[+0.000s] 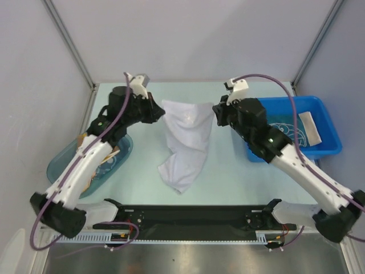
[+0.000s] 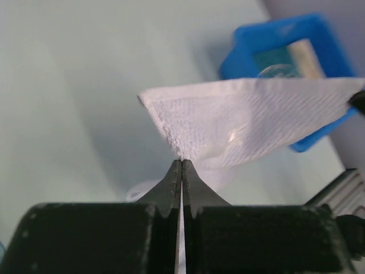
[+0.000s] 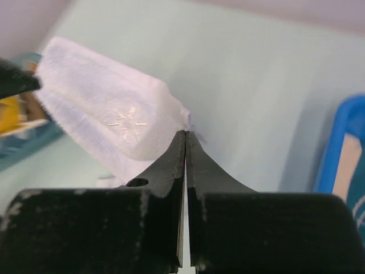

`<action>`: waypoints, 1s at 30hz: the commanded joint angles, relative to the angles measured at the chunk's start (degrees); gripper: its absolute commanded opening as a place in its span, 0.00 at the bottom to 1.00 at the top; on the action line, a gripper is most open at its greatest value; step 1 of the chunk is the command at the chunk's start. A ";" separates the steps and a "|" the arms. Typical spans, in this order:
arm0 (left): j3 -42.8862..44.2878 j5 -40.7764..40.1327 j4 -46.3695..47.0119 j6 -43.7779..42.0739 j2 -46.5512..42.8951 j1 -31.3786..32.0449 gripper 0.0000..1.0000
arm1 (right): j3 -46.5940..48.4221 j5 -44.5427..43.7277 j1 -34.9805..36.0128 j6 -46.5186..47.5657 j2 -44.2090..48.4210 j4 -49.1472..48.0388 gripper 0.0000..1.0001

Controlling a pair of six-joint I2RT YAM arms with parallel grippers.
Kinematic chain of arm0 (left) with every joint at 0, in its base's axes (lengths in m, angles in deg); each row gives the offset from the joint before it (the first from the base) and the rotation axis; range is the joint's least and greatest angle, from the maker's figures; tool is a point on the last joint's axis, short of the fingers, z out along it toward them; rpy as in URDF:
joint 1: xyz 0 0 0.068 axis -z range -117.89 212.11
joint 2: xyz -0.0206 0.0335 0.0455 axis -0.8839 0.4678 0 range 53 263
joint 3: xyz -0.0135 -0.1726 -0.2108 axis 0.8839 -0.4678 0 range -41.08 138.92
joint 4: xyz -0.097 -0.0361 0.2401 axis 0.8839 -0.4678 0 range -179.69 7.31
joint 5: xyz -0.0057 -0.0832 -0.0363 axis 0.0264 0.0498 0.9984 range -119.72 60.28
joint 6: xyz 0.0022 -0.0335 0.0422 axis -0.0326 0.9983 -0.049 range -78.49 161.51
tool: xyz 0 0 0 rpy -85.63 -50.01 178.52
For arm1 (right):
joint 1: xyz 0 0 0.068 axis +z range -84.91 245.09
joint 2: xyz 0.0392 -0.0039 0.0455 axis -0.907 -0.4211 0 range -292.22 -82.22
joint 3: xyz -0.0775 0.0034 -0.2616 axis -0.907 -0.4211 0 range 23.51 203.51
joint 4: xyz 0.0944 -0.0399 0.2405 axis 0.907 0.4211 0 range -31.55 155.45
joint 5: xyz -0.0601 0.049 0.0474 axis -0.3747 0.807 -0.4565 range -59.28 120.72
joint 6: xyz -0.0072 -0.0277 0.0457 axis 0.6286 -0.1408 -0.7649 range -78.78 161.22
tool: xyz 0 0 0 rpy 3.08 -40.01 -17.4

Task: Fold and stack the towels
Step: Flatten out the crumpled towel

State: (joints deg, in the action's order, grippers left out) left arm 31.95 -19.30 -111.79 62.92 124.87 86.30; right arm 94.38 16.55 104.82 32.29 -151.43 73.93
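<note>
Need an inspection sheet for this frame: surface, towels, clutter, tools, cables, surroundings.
Surface: pale green table, no spills seen.
Job's things: white towel held up by two top corners, lower end appears to rest on the table; teal printed towel in the blue bin; cloths in the teal tub, mostly hidden by the left arm.
Clutter: pale strip in the blue bin.
Grippers: left tool shut on one corner; right tool shut on the other.
Cables: purple cable along each arm, clear of the towel.
Surroundings: grey walls, metal frame posts.
</note>
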 commanded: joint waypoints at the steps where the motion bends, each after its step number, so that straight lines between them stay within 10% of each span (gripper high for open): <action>1: 6.14 6.63 5.19 -0.23 -8.93 2.87 0.00 | 0.33 -2.79 5.95 4.18 11.09 -5.98 0.00; 11: 11.16 3.04 4.14 1.88 -17.64 14.39 0.00 | -2.06 -0.86 13.98 6.56 25.61 -9.86 0.00; 20: 13.62 -13.36 0.11 -0.75 -11.95 14.84 0.01 | 0.41 -13.13 13.45 12.70 16.42 -14.86 0.00; 30: 9.49 -6.73 14.41 -2.07 10.36 -1.85 0.00 | 1.63 9.94 -11.68 2.44 -10.66 -30.59 0.00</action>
State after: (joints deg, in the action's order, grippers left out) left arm 42.58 -28.31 -104.45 62.35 130.47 87.39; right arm 93.87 17.20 96.47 38.72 -157.29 51.62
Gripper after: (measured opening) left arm 0.006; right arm 0.009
